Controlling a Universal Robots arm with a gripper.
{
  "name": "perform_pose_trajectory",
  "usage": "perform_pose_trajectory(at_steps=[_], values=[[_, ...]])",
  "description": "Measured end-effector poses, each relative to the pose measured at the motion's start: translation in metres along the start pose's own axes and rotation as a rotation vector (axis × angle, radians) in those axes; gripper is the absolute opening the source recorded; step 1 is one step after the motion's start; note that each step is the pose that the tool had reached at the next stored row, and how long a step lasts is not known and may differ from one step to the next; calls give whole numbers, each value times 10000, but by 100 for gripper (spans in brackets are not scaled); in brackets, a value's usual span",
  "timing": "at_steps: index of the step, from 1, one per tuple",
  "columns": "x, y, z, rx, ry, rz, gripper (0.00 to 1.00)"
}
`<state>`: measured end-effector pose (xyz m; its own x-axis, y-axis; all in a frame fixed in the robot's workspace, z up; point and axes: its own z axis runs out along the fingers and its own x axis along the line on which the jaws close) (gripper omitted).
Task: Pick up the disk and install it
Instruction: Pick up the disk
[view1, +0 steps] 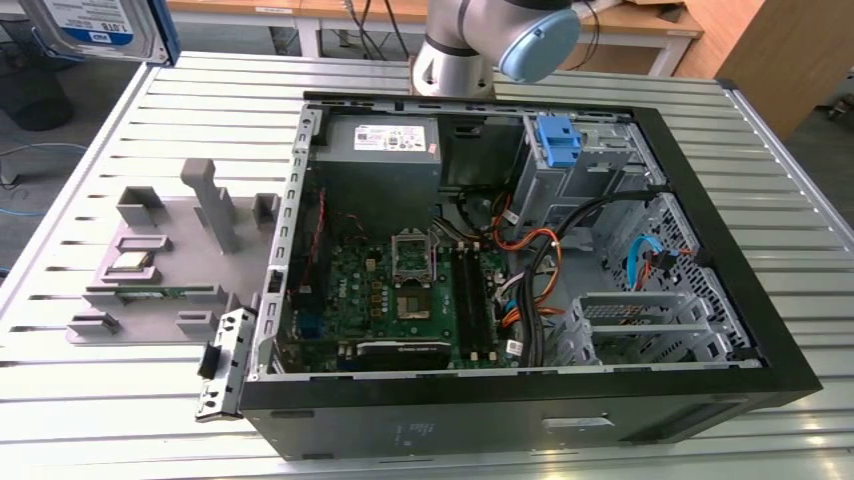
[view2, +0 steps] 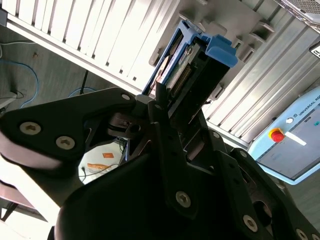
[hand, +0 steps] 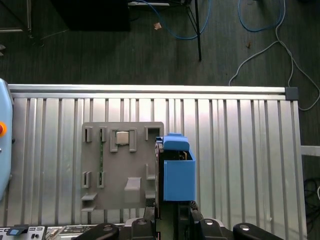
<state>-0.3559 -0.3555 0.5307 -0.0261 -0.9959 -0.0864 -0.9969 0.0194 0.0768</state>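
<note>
The disk (view1: 91, 26), silver with a white-and-blue label and a blue carrier frame, is lifted high above the table at the exterior view's upper left. In both wrist views my gripper (view2: 182, 107) is shut on the disk (view2: 197, 65), its black fingers (hand: 192, 212) clamping the blue-framed disk (hand: 177, 172) edge-on. The disk hangs over the grey fixture plate (hand: 115, 187) on the slatted table. The open computer case (view1: 747, 330) lies to the exterior view's right, well away from the disk.
The grey fixture plate (view1: 147, 290) holds upright slots and a small square chip (view1: 130, 262). Inside the case are a power-supply box (view1: 380, 140), a motherboard (view1: 400, 290), cables and a blue drive bay piece (view1: 558, 140). The arm's base (view1: 461, 45) stands behind the case. A control box with a red button (view2: 277, 134) sits beside the table.
</note>
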Motion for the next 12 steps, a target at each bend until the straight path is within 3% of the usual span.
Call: perform_pose_trajectory(at_steps=[12], values=[[-1,-38,-3,-1,1,-2,35]])
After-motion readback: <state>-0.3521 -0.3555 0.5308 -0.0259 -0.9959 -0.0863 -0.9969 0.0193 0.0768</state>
